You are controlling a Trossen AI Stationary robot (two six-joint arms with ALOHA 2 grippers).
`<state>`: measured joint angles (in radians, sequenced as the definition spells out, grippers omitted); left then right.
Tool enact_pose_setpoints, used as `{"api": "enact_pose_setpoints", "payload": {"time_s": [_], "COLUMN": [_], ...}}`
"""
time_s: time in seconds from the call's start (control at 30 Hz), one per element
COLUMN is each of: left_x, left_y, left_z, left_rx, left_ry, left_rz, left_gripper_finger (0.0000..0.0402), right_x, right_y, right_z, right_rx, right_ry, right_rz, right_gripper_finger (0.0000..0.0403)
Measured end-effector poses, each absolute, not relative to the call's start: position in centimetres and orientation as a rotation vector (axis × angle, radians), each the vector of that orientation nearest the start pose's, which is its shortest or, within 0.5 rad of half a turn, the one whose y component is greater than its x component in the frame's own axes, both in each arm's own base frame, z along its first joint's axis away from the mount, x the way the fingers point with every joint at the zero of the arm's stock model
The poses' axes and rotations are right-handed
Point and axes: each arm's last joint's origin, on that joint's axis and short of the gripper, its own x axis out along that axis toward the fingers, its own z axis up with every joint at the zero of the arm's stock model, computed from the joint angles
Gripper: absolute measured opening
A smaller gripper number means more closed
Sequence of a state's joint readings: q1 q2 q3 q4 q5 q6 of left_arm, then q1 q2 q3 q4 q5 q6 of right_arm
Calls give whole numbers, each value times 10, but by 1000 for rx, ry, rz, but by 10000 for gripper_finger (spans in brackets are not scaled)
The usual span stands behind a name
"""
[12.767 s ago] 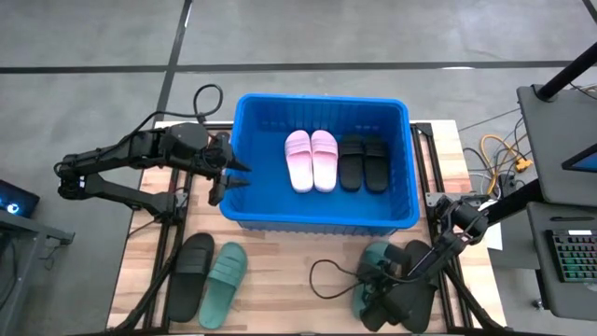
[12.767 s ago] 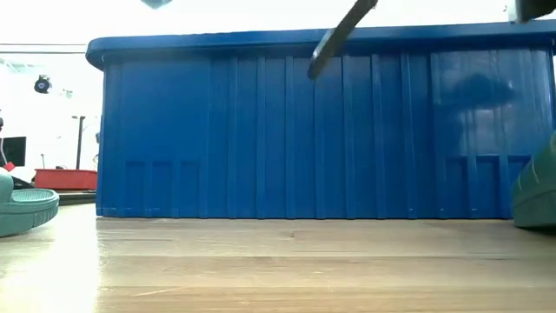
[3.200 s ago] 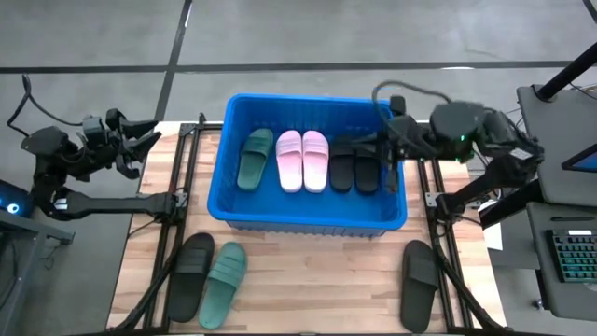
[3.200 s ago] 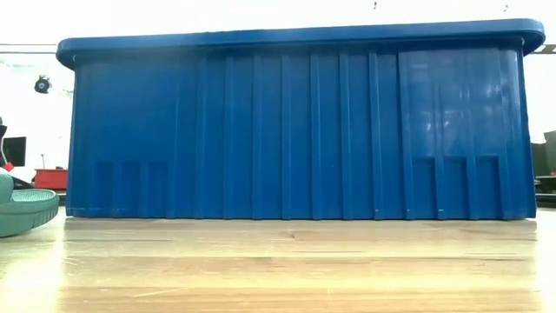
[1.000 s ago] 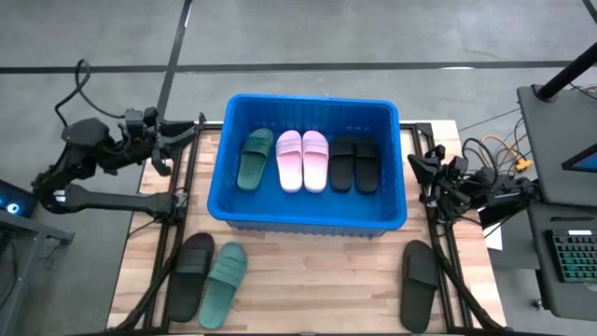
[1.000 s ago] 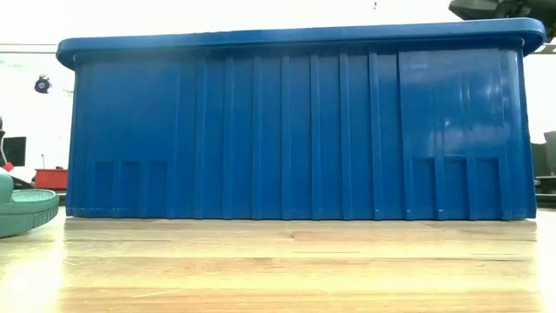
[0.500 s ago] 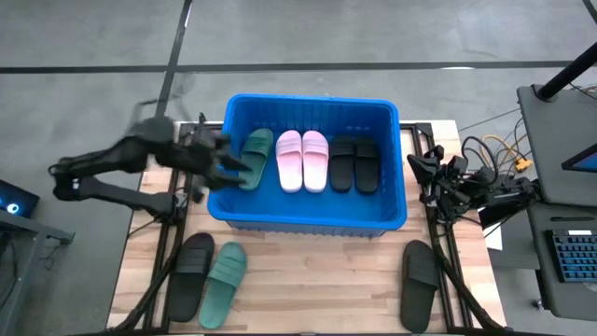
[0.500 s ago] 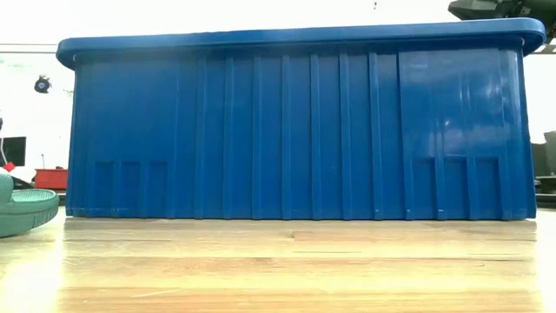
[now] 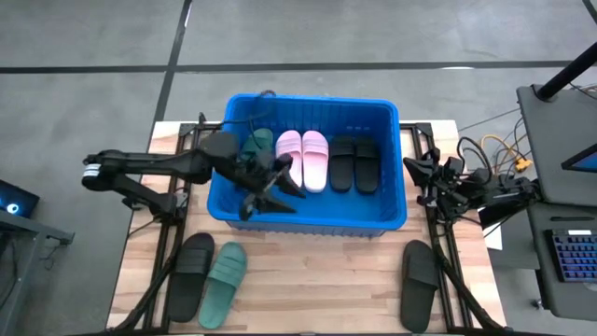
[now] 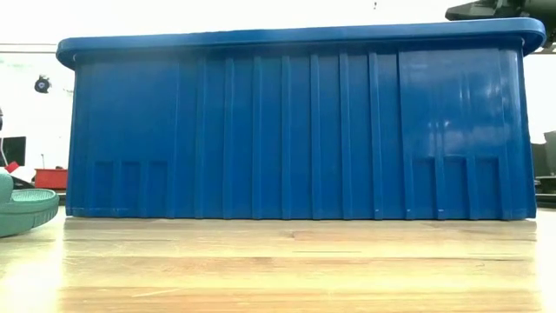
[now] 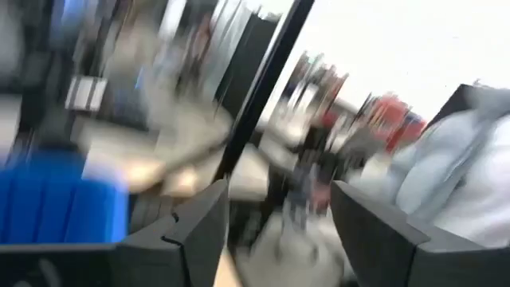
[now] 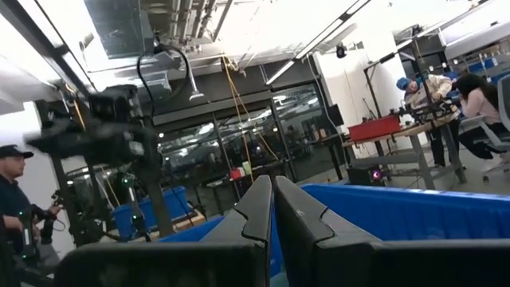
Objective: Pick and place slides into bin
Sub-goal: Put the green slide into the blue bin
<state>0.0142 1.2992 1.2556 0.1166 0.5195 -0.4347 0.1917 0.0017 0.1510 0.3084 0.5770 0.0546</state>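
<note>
The blue bin (image 9: 308, 217) stands in the middle of the table. Inside it lie a dark green slide (image 9: 256, 142), a pair of pink slides (image 9: 306, 159) and a pair of black slides (image 9: 355, 163), soles down on its floor. My left gripper (image 9: 275, 194) hangs open over the bin's near left part, above the floor, with nothing between its fingers (image 11: 199, 231). My right gripper (image 9: 414, 174) waits shut beside the bin's right wall, fingers (image 12: 273, 209) together. A black slide (image 9: 189, 275), a green slide (image 9: 222, 282) and another black slide (image 9: 420, 278) lie on the table near the front edge.
The bin's near wall (image 10: 295, 130) fills the low view, with the green slide's end (image 10: 22, 209) at its left. Black frame rails (image 9: 170, 252) run along both sides of the wooden table top. A desk with a keyboard (image 9: 571, 257) stands off the table's right.
My left gripper has swung from beyond the bin's left wall toward the table's right, crossing the rim to hang over the bin's near left part, and has turned as it went. The dark green slide has gone from the table into the bin; the slides still on the table have kept their places.
</note>
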Motion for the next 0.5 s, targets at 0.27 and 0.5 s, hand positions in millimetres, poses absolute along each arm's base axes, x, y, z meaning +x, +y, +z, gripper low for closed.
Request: {"api": "enact_pose_setpoints", "payload": {"time_s": [0.27,0.5], "left_x": [316,334], "left_y": [-10,-8], "left_z": [431,421], "left_rx": [-445,-511], "left_ry": [-385,-459], "left_rz": [-642,-674], "left_gripper_finger": [238,238], "right_x": [77,77], "right_y": [-1,-1], "right_z": [236,236], "right_rx": [238,258], "right_ry": [-405,-410], "right_rz": [-363,-349], "right_gripper_finger": [8,8]}}
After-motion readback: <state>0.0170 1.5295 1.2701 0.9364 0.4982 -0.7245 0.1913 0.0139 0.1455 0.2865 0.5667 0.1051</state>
